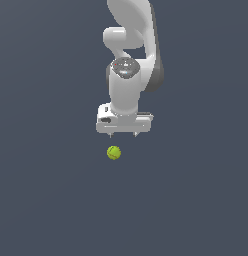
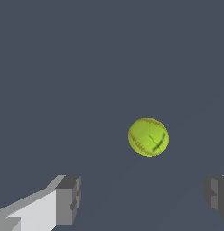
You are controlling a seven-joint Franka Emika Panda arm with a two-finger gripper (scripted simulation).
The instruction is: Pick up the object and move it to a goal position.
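The ball (image 1: 114, 152) lies nearest on the dark floor (image 1: 46, 200), toward the exterior view's left of the gripper (image 1: 124, 135) poised just beyond it, jaws spread wide and empty. Descending off-centre could nudge the ball rolling away.

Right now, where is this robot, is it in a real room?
Probably not a real room: it looks like a computer simulation. The ground is one flat grey-blue sheet, and only a yellow-green ball and the white arm's open end effector show.
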